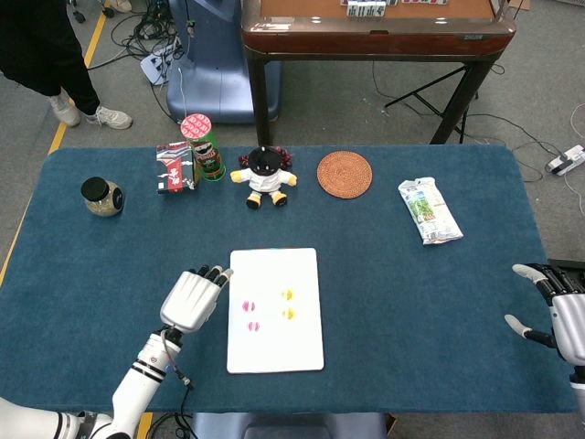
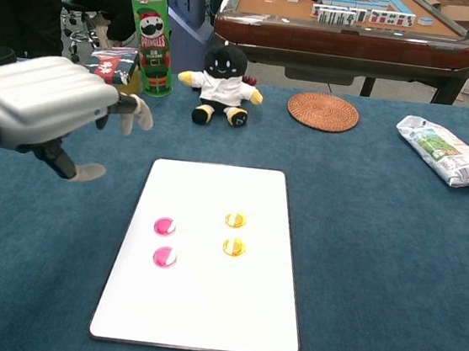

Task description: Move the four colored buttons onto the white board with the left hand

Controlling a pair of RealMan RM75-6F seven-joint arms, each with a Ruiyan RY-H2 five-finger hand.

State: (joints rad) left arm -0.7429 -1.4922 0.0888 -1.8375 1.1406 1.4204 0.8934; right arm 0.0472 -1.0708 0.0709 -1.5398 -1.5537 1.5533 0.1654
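White board (image 1: pixel 274 352) lay flat on the blue table (image 1: pixel 411 293), near the front edge. All four buttons sat on it: two pink buttons (image 2: pixel 164 241) in a column on the left, two yellow buttons (image 2: pixel 234 233) in a column on the right, each pair close but apart. Left hand (image 1: pixel 190 299) hung just beside the board's left edge, off the board, fingers extended and apart, holding nothing; chest view showed the same hand (image 2: pixel 43 105) raised above the cloth, thumb hanging below. Right hand (image 1: pixel 559 311) at the far right edge of the table, well apart from the board, fingers spread, nothing in it.

Along the back of the table, left to right: glass jar (image 1: pixel 101 196), small red packet (image 1: pixel 175 167), Pringles can (image 1: pixel 204 146), plush doll (image 1: pixel 265 177), woven coaster (image 1: pixel 345 174), snack bag (image 1: pixel 429 210)
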